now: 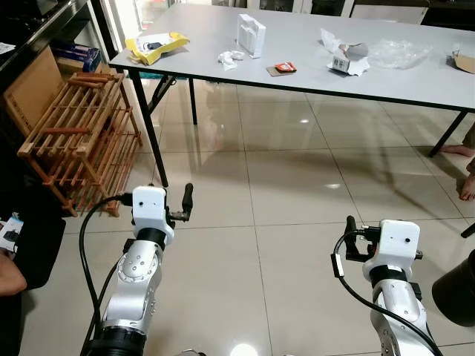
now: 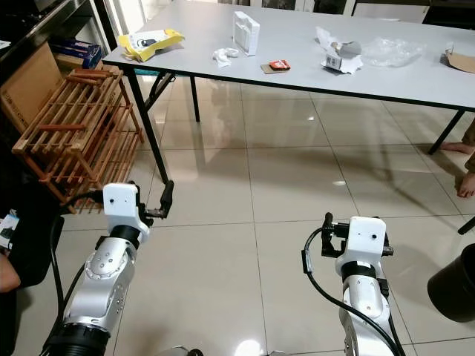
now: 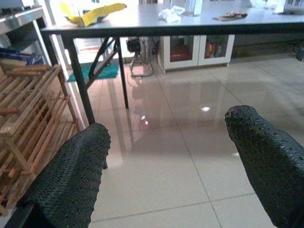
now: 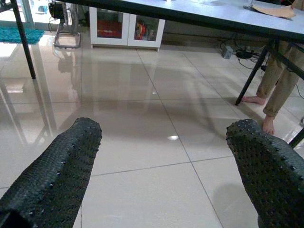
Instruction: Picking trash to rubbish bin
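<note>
Standing ahead across the tiled floor, a grey bench on black legs is seen carrying the trash. A yellow wrapper lies at its left corner, a crumpled tissue is just beside an upright white box, and a small red packet rests on a brown card near the front edge. Further right, a heap of paper scraps is set near a clear plastic bag.

Both arms are held low over the floor, well apart from the bench. The left hand is held spread, nothing between its fingers; the right hand is likewise spread and empty.

A wooden rack is standing upright on the floor at the left, beside the bench leg. A black bin is seen at the right edge of the floor, and a person's bare feet are visible beyond the bench's right end.
</note>
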